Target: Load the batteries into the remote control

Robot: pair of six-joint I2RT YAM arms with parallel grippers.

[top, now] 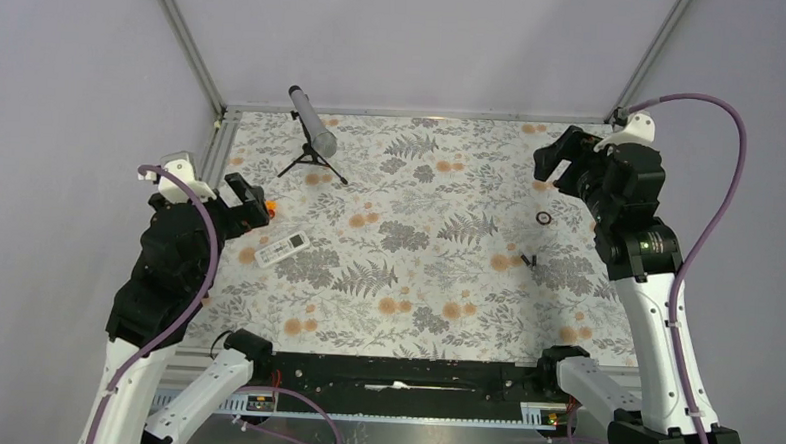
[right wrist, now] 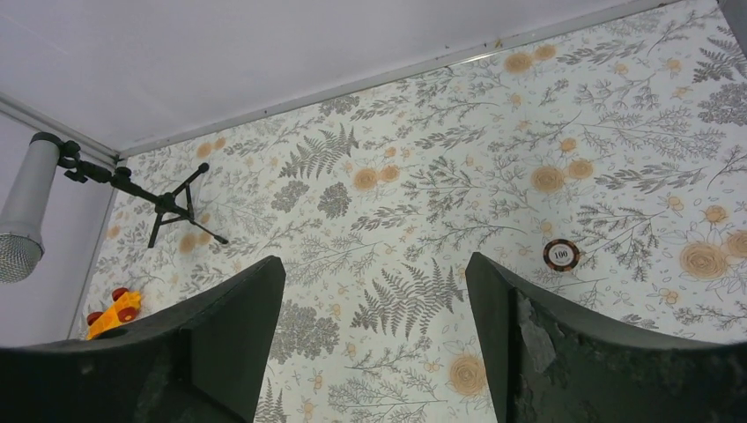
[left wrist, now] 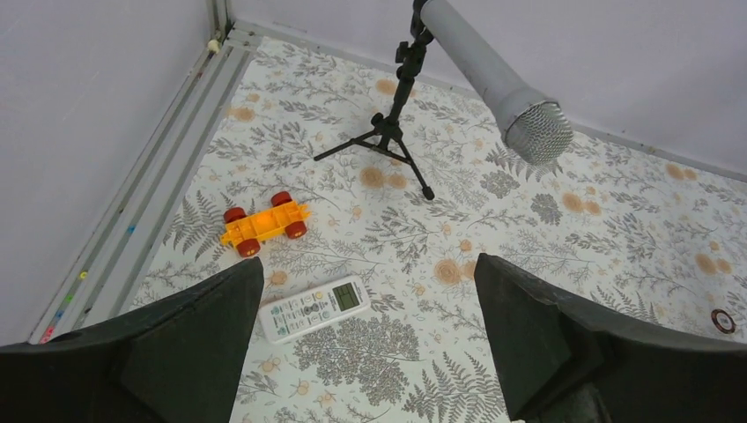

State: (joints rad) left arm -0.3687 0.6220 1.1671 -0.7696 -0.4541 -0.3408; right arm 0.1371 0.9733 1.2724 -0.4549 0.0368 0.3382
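**Remote Control and Batteries Pictured Well Apart on Floral Tabletop**

The remote control [top: 282, 249] was photographed lying flat and at a slant on the left side of the floral tabletop [top: 416, 293]. Its buttons and small display were turned upward. It was seen just in front of the left end effector [top: 247, 200], which was held above it. That end effector's 2 fingers [left wrist: 207, 339] were spread wide and nothing was gripped between them.

The 2 batteries [top: 529, 260] were recorded as tiny dark cylinders resting close together on the right half of the tabletop, well apart from the remote control. Whether they touched each other could not be told from above.

The right end effector [top: 561, 157] was shown raised near the far right corner. Its fingers [right wrist: 233, 330] were likewise parted and empty.

A dark round disc [right wrist: 561, 255] marked "100" was seen lying between that end effector and the batteries. An orange toy car [left wrist: 264, 224] with red wheels was pictured beside the remote control, toward the left rail. A grey microphone [left wrist: 493, 75] was shown tilted on a black tripod [left wrist: 388, 137] at the far left of the tabletop.
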